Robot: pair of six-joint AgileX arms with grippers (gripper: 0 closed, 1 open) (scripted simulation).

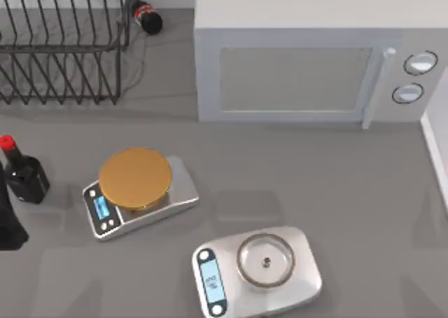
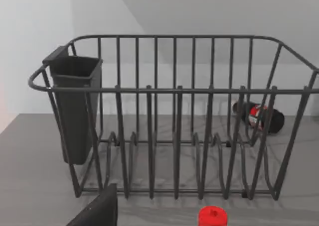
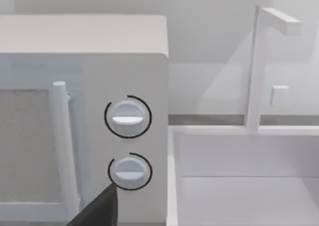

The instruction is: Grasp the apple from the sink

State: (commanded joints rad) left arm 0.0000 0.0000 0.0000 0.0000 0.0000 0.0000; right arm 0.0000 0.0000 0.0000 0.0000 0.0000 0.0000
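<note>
**A:** Where is the apple?

**B:** I cannot tell where the apple lies. The sink [image 3: 239, 186] is a white basin at the right edge of the counter [image 1: 315, 171], just beside the microwave [image 1: 294, 59], with a white tap [image 3: 254, 71] standing behind it. The part of the basin that my right wrist camera takes in is bare white.

**A:** And your grippers?

**B:** My right gripper [image 3: 97, 208] is a dark wedge low in the right wrist view, facing the microwave's two round knobs [image 3: 128, 117]. I cannot tell whether it is open or shut, and I see nothing held in it. My left gripper [image 2: 97, 211] is over at the left side of the counter, facing the dish rack [image 2: 174, 116]. I cannot tell its state either.

**A:** What else is on the counter?

**B:** A dark cutlery holder [image 2: 75, 106] hangs on one end of the rack. A cola bottle [image 2: 259, 117] lies on its side behind the rack. Near my left arm stands a dark bottle [image 1: 24, 174], upright, with a red cap. In the middle sits a scale with a gold disc [image 1: 136, 188]. A second scale [image 1: 255, 269] with a clear round plate sits near it, closer to the front edge, and the two are apart.
</note>
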